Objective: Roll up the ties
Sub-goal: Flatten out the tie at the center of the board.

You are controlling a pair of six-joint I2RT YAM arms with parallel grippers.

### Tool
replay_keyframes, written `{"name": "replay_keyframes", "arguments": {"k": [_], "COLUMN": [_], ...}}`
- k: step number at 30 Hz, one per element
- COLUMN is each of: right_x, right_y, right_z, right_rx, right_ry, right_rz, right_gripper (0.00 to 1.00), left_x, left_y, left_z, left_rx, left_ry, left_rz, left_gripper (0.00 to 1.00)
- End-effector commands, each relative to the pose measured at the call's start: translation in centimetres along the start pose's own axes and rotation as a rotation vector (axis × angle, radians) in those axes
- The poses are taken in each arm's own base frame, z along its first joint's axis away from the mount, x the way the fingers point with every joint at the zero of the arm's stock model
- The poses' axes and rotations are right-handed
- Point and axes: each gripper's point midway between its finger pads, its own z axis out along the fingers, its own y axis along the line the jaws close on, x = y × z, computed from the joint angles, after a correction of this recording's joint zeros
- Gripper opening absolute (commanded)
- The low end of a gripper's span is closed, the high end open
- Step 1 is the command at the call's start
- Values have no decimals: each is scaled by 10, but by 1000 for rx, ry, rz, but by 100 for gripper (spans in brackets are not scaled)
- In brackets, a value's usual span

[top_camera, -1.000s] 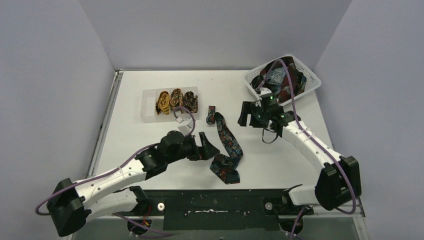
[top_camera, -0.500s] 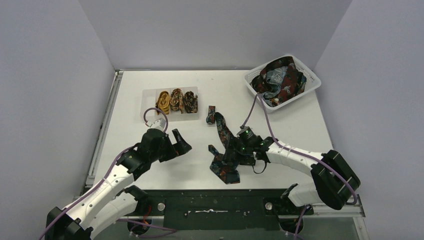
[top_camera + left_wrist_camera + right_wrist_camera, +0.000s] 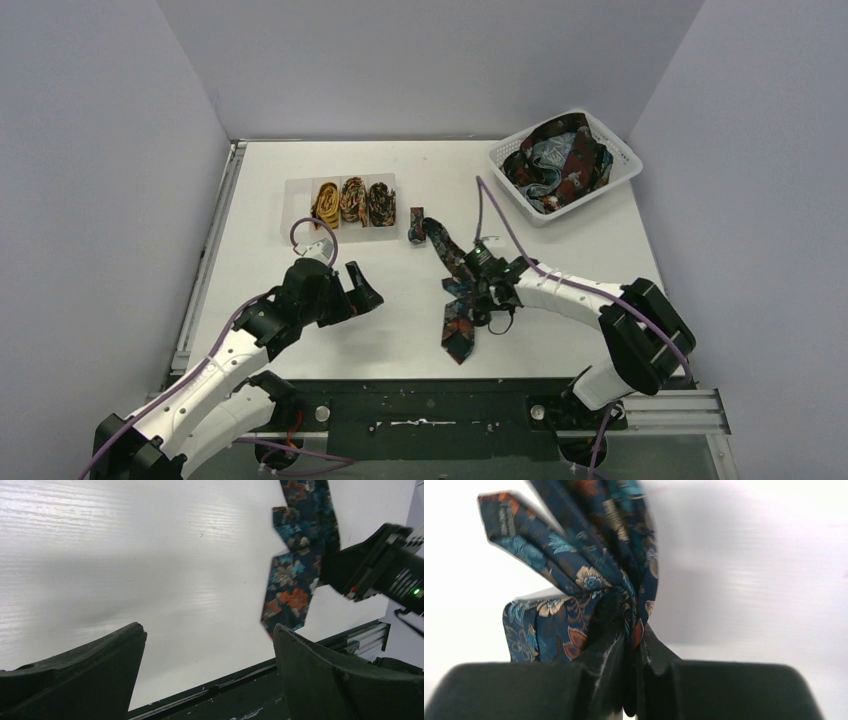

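Right gripper (image 3: 634,645): jaws pressed together, clamped on the navy floral tie (image 3: 458,330). In the right wrist view the fabric bunches into the pinch at lower centre and fans up and to the left in several folds. That view is blurred along its upper edge.

Tie position, top view: it lies on the white table (image 3: 400,330), just right of centre. The narrow end sits nearer the top of the frame, just right of the clear tray (image 3: 300,228). The strip then runs diagonally down and to the right, to where I grip it. Below the grip the wide pointed end lies flat and points to the bottom of the frame. I cannot tell whether the gripped stretch is lifted off the surface.

Left gripper (image 3: 207,630): fingers wide apart, nothing between them. It sits left of centre in the top view, well apart from the tie. In the left wrist view bare table fills the gap between the fingers. The wide end of the tie shows at upper right there, beside the black body of my right gripper.

Other ties: three rolled coils (image 3: 352,198) stand side by side in the clear tray, upper left of centre. A loose heap of ties (image 3: 560,165) fills the white lattice basket (image 3: 600,193) at upper right.
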Motion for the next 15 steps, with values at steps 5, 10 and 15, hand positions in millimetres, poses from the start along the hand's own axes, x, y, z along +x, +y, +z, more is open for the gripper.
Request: {"name": "replay_keyframes", "arguments": {"k": [5, 10, 15], "right_x": [-40, -41, -41], "right_y": [-60, -75, -80], "right_z": [-40, -34, -34], "right_rx": [-65, 4, 5], "right_ry": [-70, -36, -38], "right_rz": [128, 106, 107], "right_gripper": [2, 3, 3], "left_x": [-43, -53, -51], "left_y": [-57, -116, -153], "left_z": [38, 92, 142], "left_rx": [154, 87, 116], "left_ry": [-110, -153, -174], "left_rz": [187, 432, 420], "left_gripper": [92, 92, 92]}}
